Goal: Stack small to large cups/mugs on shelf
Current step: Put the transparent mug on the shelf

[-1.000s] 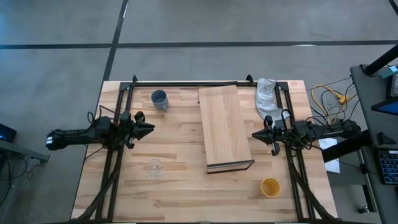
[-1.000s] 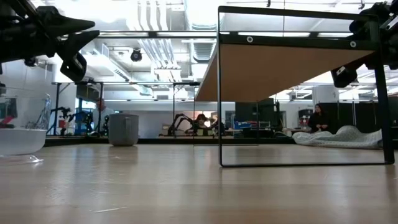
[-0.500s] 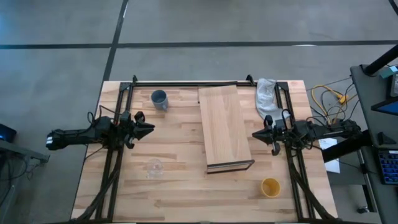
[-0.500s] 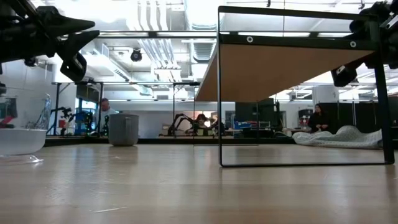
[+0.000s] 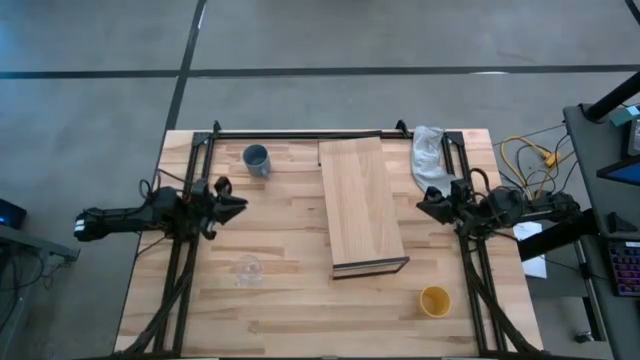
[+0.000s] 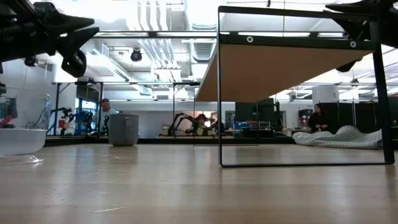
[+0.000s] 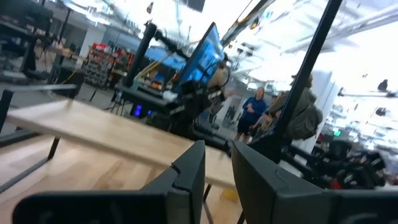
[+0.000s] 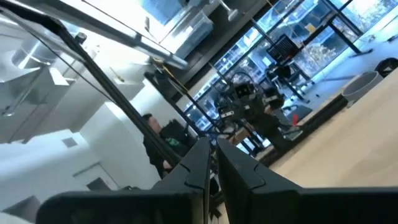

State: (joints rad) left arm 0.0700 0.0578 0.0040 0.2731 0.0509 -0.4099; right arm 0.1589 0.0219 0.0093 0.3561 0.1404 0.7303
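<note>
**Shelf**: long light-wood board on a thin dark frame, stood mid-table; its top was bare.

**Blue-grey mug**: stood upright near the far edge of the table, on the left arm's side, well apart from the shelf.

**Clear glass cup**: stood toward the near side, also left of the shelf; faint against the wood from above, plainer in the low view.

**Yellow-orange cup**: stood upright near the near right corner, beyond the shelf's dark front edge.

**White cloth**: lay crumpled at the far right, just beside the right arm.

**Left gripper**: hung above the table between mug and glass, touching neither; fingers parted by a narrow gap, empty.

**Right gripper**: sat beside the shelf's right edge, tilted upward by its wrist view; fingers nearly together, holding nothing.

**Risks, as judged:**
- Glass cup hard to see on pale wood; a misjudged approach could tip it or close on air.
- Right arm close to frame and cloth; a swing could knock the shelf or snag the fabric.
- Mug handle could foul nesting if badly oriented.
- Wrong order would block the stack.
</note>
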